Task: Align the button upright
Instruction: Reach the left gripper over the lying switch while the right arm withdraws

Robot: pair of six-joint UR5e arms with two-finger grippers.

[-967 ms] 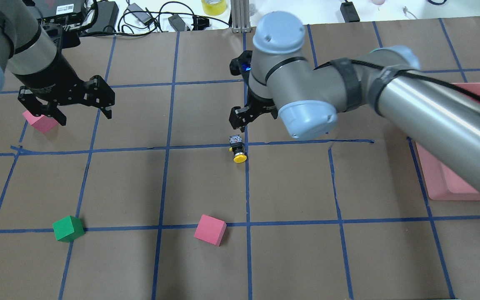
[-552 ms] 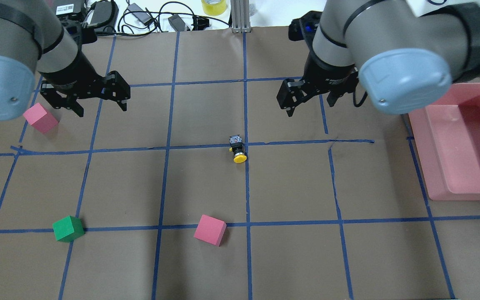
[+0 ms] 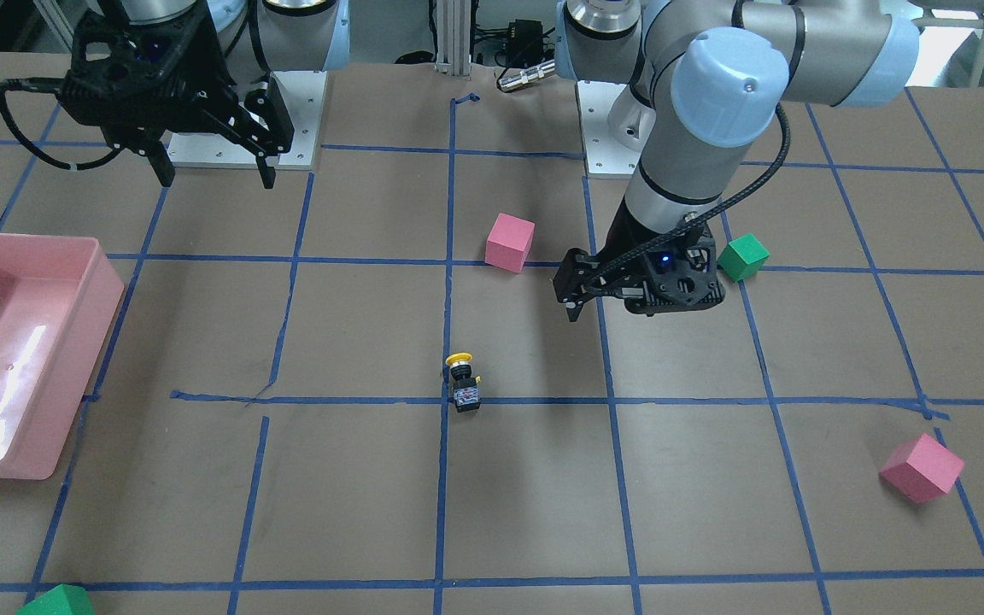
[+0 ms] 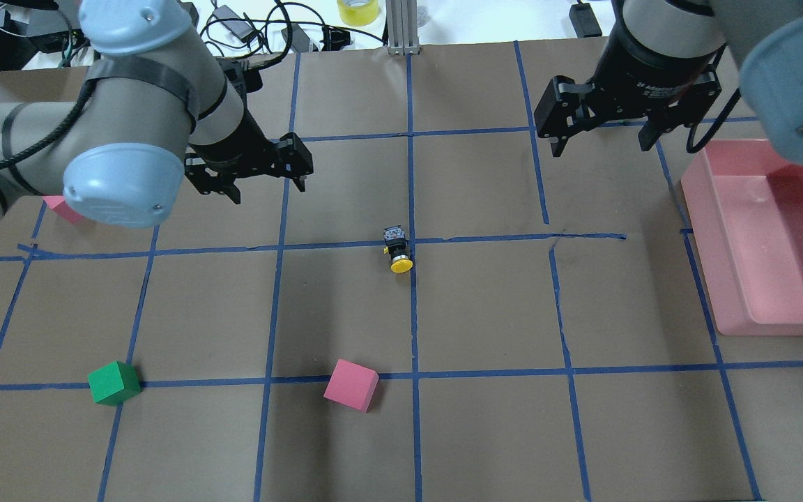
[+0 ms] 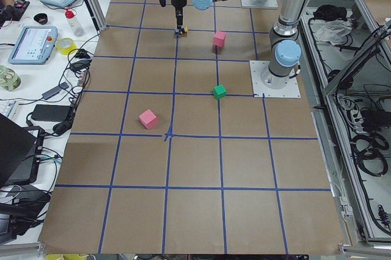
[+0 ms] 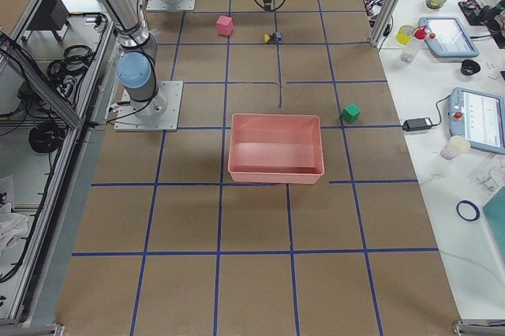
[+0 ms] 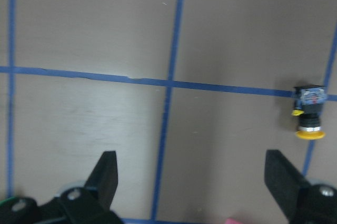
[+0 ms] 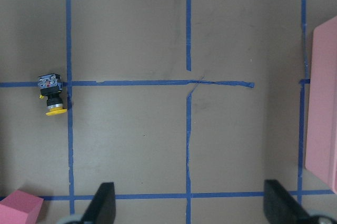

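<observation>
Button (image 4: pixel 399 251) lies on its side near the middle of the desk (image 4: pixel 485 432), right at a blue tape crossing, yellow cap pointing toward the robot's side, whitish base block pointing away; nothing touches it. Left wrist view shows it at the right edge (image 7: pixel 309 113), off to one side of the open fingers (image 7: pixel 105 176) and not between them. Right wrist view has it far left (image 8: pixel 51 96), also outside the finger span. Left gripper (image 4: pixel 269 189) hangs over the desk beyond the button and to its left in the overhead view, well apart from it, jaws spread wide and holding nothing. Right gripper (image 4: pixel 602 148) hangs farther off on the other side, near the far corner of the pink tray (image 4: pixel 778 328), jaws also wide and empty. Pink tray sits at the overhead view's right edge. One pink cube (image 4: pixel 350 384) rests on the robot's side of the button, just beside a tape line. Green cube (image 4: pixel 114 383) sits further left on the same tape line. Second pink cube (image 4: pixel 60 208) is mostly hidden behind the left arm's elbow in the overhead view and shows clearly in the front-facing view (image 3: pixel 921 467). Another green cube (image 6: pixel 351 112) sits near the tray's far side.
</observation>
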